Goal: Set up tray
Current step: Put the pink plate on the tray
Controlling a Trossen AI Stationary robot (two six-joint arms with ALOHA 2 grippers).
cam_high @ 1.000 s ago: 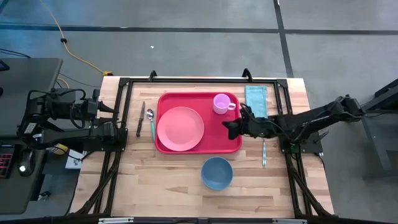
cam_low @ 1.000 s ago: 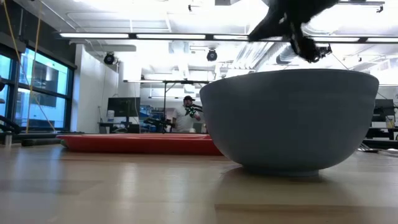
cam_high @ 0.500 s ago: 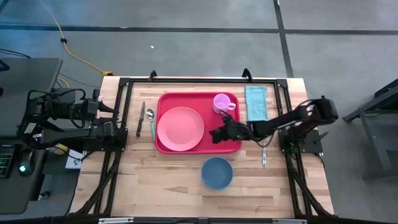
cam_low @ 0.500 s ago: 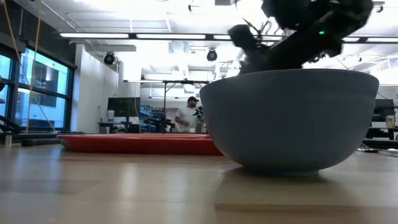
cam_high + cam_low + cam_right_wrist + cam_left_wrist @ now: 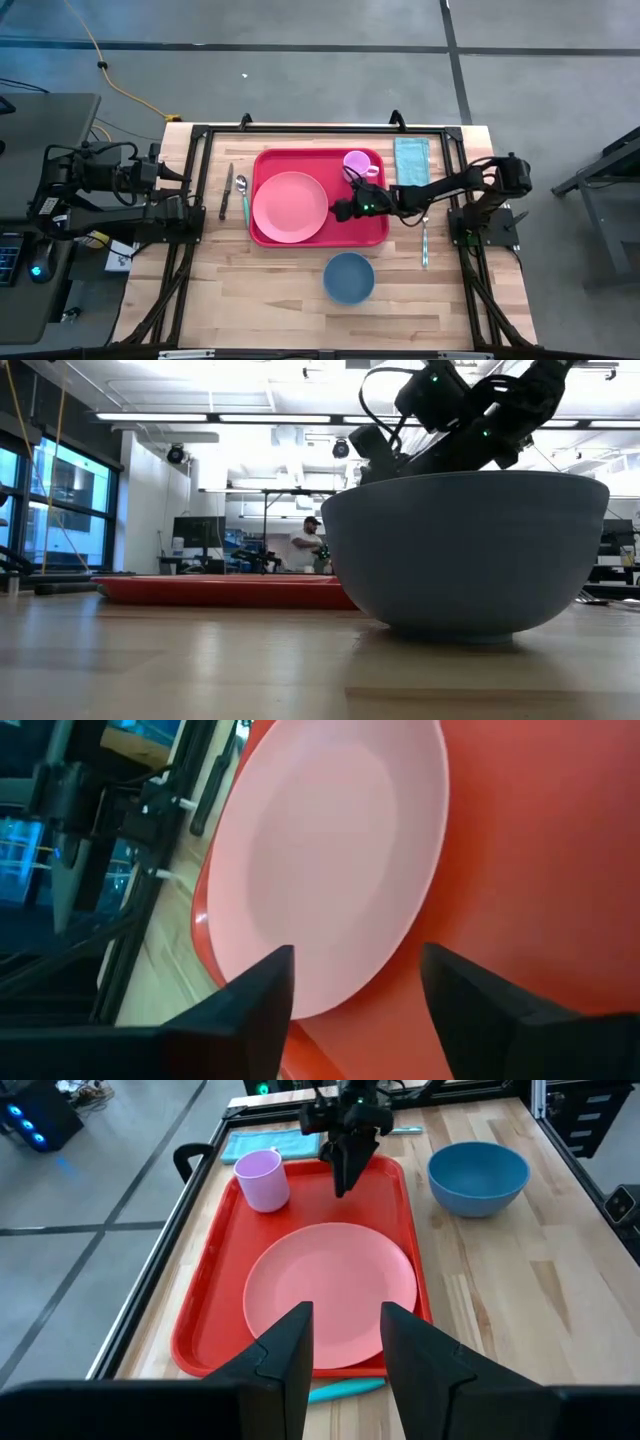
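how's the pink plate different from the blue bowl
The pink plate is flat and shallow; the blue bowl is deep with tall sides. The plate lies inside the red tray, while the bowl sits on the bare wooden table, outside the tray. The plate looks wider than the bowl. The right hand is over the tray beside the plate, not by the bowl. Both are round and empty.

On the counter (image 5: 260, 290) we see the tray (image 5: 372, 235) holding 1 plate (image 5: 290, 207) and, at its far right corner, 1 cup (image 5: 356, 165). A knife (image 5: 226, 191) and spoon (image 5: 243, 194) lie left of it, a cloth (image 5: 411, 164) right, a bowl (image 5: 348, 277) in front.
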